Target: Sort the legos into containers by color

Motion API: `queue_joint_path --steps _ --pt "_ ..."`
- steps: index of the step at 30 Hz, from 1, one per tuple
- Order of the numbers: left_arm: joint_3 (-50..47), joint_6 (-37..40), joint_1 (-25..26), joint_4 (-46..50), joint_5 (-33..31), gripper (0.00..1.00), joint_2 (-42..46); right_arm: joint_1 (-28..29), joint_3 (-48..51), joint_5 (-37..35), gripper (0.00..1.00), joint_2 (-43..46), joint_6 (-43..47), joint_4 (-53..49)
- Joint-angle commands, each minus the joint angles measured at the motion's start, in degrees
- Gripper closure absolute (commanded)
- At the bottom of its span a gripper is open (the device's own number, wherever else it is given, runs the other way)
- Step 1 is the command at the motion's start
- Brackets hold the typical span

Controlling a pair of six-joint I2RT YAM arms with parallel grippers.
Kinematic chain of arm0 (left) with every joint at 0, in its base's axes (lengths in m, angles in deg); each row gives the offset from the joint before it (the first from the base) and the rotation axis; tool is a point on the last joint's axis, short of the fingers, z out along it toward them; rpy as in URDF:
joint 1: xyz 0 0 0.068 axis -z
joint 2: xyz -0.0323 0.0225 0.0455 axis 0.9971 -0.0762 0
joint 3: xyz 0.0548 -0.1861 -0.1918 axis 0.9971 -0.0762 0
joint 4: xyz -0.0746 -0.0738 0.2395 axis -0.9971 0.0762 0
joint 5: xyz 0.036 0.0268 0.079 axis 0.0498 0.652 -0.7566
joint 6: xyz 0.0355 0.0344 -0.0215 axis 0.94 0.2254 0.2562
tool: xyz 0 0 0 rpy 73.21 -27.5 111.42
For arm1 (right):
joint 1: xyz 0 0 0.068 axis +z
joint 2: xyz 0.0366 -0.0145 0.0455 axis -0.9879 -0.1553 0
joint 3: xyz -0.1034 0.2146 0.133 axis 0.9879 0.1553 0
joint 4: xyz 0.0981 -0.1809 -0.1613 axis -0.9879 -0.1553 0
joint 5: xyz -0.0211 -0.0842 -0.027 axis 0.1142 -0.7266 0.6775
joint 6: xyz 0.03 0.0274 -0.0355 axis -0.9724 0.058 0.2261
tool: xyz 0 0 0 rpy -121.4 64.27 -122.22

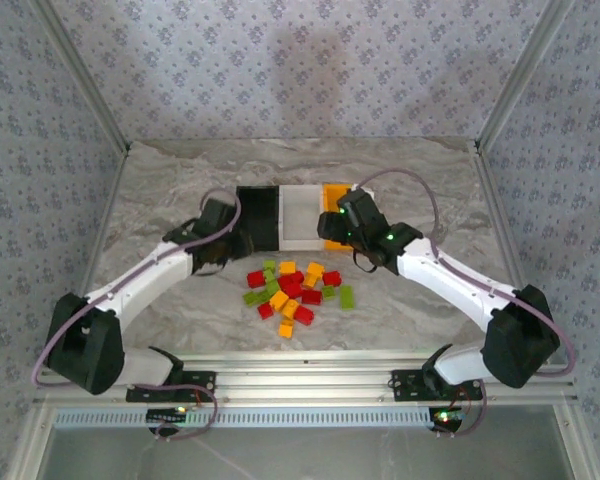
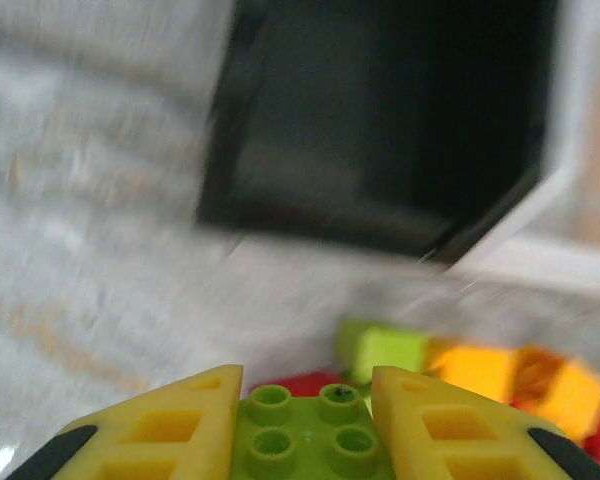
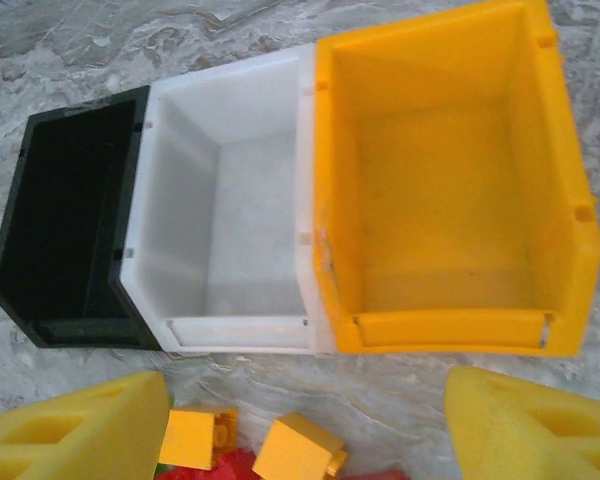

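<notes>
Top view has the lego pile (image 1: 295, 290) on the bench (image 1: 150, 190) just in front of the three bins (image 1: 298, 215), left wrist cam adds the left end effector (image 2: 307, 390) clamped on a lime green brick (image 2: 305, 442), and right wrist cam shows the right end effector (image 3: 310, 430) apart.

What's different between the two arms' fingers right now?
The left fingers are shut on a lime green lego; the right fingers stand apart, gripping nothing. The left fingers are raised above the table, near the black bin; the right fingers hover near the orange bin. Both pairs are yellow.
</notes>
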Motion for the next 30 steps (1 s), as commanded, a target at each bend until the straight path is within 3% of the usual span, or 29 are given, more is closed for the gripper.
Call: queue_joint_path --steps 1,12,21,26,29,30 --pt "8.82 2.97 0.20 1.49 -6.21 0.75 -5.96 -0.45 2.70 -1.20 0.25 2.31 -1.58 -1.56" --pt "28.93 4.86 -0.31 4.87 -13.34 0.76 -29.33 -0.64 10.19 -0.15 0.25 9.49 -2.08 -3.65" --pt "31.39 4.60 1.09 4.58 -12.07 0.35 -26.68 -0.77 15.19 3.85 0.23 12.46 -2.37 -3.25" --pt "27.10 3.77 2.43 1.69 -8.20 0.21 -17.63 -0.73 16.86 5.02 0.22 10.77 -3.28 -4.28" --pt "21.89 2.85 4.06 -0.85 -4.56 0.01 -10.61 -0.66 18.37 7.26 0.23 8.25 -3.75 -1.77" --pt "19.46 2.77 4.96 -1.82 -3.80 0.01 -7.98 -0.50 18.59 8.63 0.22 7.05 -3.36 -0.24"
